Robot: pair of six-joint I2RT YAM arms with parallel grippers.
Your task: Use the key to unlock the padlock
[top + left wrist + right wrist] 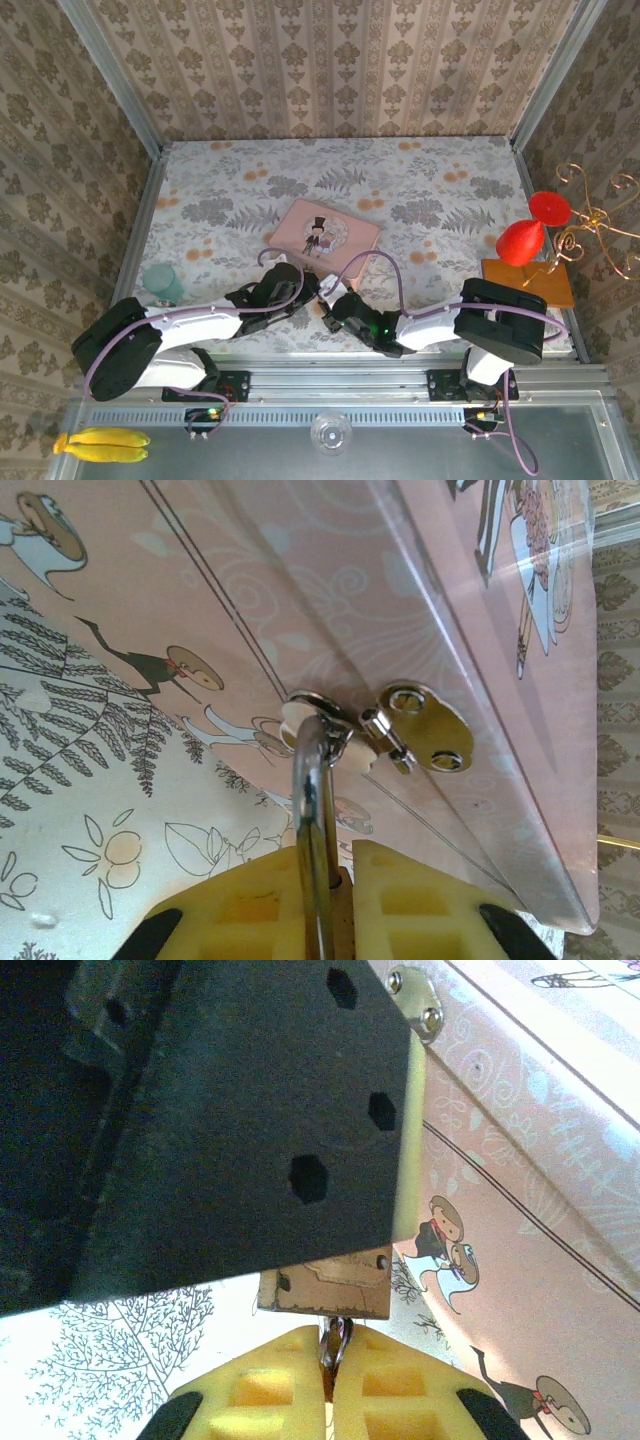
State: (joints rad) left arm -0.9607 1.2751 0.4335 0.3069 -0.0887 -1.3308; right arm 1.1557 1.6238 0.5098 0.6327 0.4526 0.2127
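The small brass padlock point(325, 1287) hangs at the front of the pink tin point(328, 232). Its silvery shackle point(312, 800) runs through the tin's metal hasp point(420, 725). My left gripper point(335, 855) is shut on the padlock, with the brass body point(347, 920) wedged between its yellow fingers. In the right wrist view the left gripper's black housing point(230, 1110) hides the padlock's upper part. My right gripper point(333, 1338) is shut on the key point(334, 1342), whose metal end meets the underside of the padlock body. From above, the left gripper point(305, 285) and right gripper point(335, 305) meet at the tin's near edge.
A teal cup point(162, 283) stands behind the left arm. At the right are a red goblet-shaped object point(530, 230), an orange-brown block point(527, 282) and a gold wire stand point(595, 220). Bananas point(100, 445) and a clear glass point(330, 432) lie below the rail. Patterned walls enclose the table.
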